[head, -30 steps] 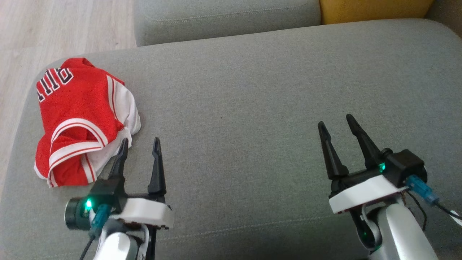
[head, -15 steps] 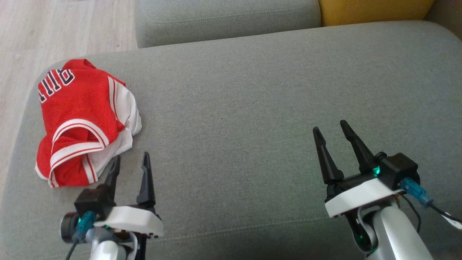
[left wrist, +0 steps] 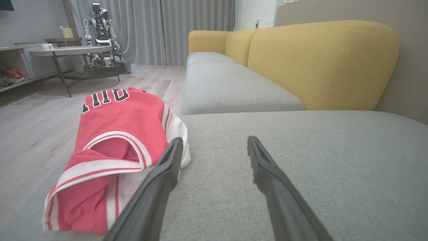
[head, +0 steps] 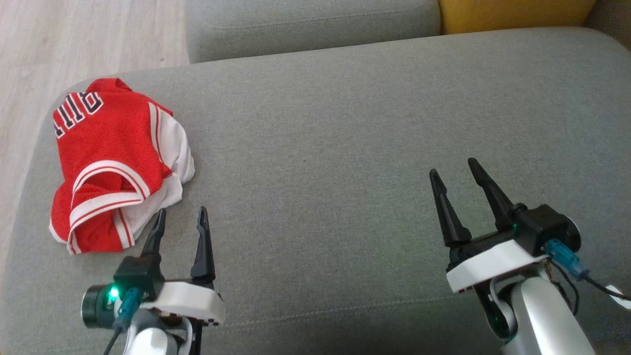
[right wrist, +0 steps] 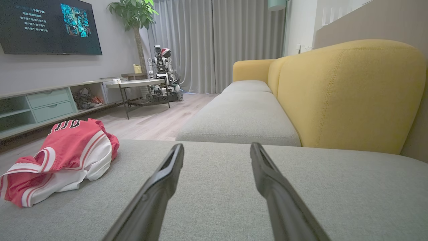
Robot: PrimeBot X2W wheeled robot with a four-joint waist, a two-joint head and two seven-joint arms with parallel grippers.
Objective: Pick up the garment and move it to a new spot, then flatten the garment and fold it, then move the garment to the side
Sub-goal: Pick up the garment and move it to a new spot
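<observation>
The garment (head: 111, 158), a red jersey with white trim and dark lettering, lies folded in a loose heap at the left end of the grey sofa seat (head: 335, 148). My left gripper (head: 181, 213) stands open just right of and below the heap's near corner, holding nothing. In the left wrist view the garment (left wrist: 113, 147) lies left of the gripper (left wrist: 214, 142), whose left finger overlaps its white edge. My right gripper (head: 451, 167) is open and empty over bare cushion at the right. From the right wrist the garment (right wrist: 63, 154) sits far left of that gripper (right wrist: 216, 147).
Wooden floor (head: 74, 39) borders the seat's left edge close to the garment. A second grey seat cushion (head: 310, 24) and a yellow backrest (head: 512, 12) lie beyond. A low table (right wrist: 137, 83), another robot (right wrist: 162, 73) and a TV unit (right wrist: 50, 103) stand across the room.
My left gripper has pulled back from the garment's near corner toward the seat's front edge and stays open. The right gripper shifted only slightly. The garment lies as before.
</observation>
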